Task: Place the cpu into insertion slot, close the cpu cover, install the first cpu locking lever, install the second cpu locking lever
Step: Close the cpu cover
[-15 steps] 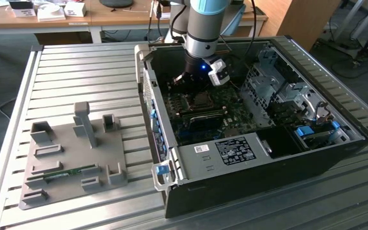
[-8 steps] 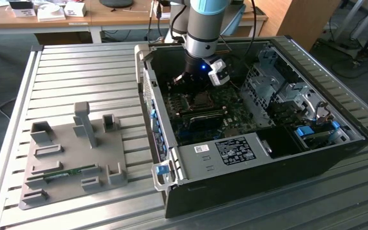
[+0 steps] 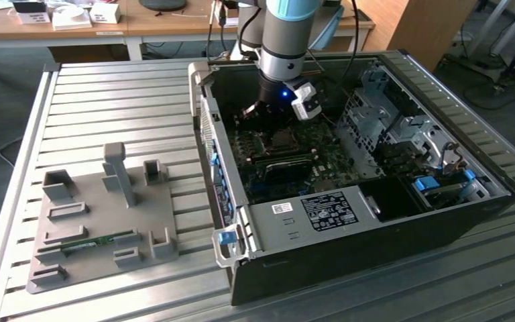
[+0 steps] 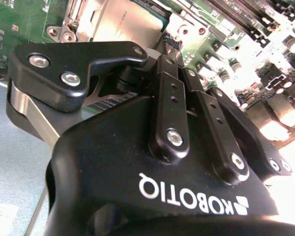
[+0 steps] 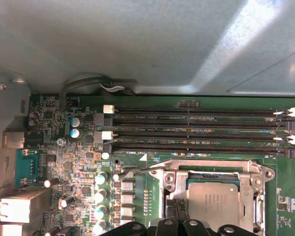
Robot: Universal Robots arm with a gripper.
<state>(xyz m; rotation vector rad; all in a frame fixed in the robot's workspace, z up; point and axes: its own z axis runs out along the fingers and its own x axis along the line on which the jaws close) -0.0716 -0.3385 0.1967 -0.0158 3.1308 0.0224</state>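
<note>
Inside the open computer case (image 3: pixel 239 221), the cpu (image 5: pixel 212 200) lies flat in the insertion slot (image 5: pixel 266 174), its dull grey top showing through the window of the cpu cover (image 5: pixel 211 170), which lies down over it. A thin wire locking lever (image 5: pixel 137 171) runs along the socket's edge, towards the capacitors. My gripper (image 5: pixel 173 212) hangs low over that same side of the socket, fingers together with nothing seen between them. In the second wrist view the gripper (image 4: pixel 170 45) points at the board just beside the cpu (image 4: pixel 125 24). In the exterior view the gripper (image 3: pixel 262 117) is just above the socket.
Long black memory slots (image 5: pixel 201 130) run beside the socket, with capacitors (image 5: pixel 101 196) and rear ports (image 5: pixel 14 206) close by. The case's metal wall (image 5: pixel 137 44) rises behind them. A drive cage (image 3: pixel 391 127) fills the case's other half. A grey fixture (image 3: pixel 105 221) with a memory stick sits on the slatted table.
</note>
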